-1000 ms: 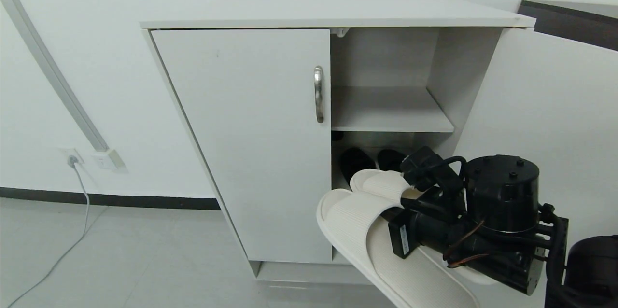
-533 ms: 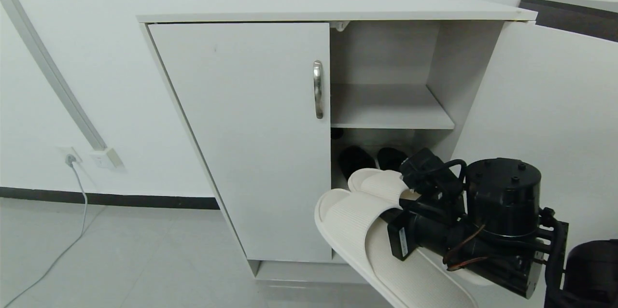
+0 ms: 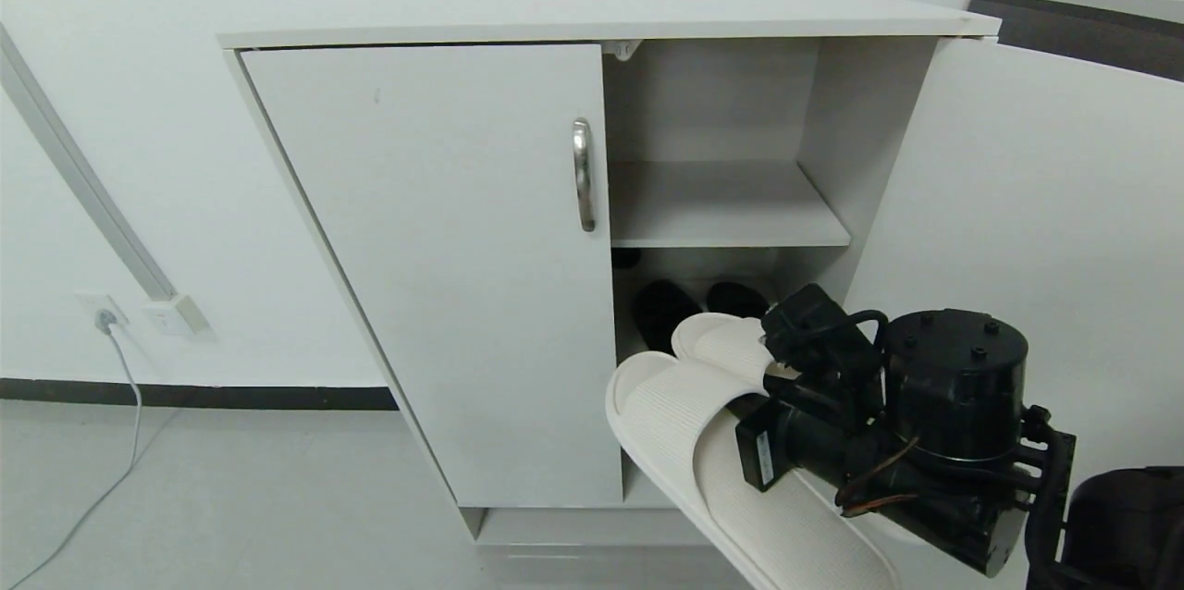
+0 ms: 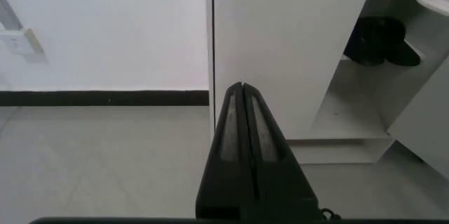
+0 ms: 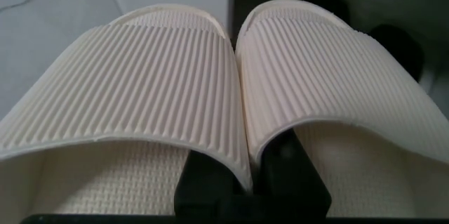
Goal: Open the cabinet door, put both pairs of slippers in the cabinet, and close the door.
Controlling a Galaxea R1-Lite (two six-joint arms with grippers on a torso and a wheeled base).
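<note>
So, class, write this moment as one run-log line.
right gripper: jaws shut on white slippers, before cabinet opening | black slippers: on bottom shelf | right door: open | left gripper: jaws shut

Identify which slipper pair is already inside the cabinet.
The black pair, low in the cabinet; the white pair is outside, clamped in the right gripper.

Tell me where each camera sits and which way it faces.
Head view: high on the robot, looking down at the cabinet with its right door open; the right gripper holds the white slippers.
Left wrist view: low, facing the closed left door over the shut left gripper.
Right wrist view: behind the white slippers, facing into the cabinet.
Shared: head and left wrist views both show the black slippers inside the cabinet.
</note>
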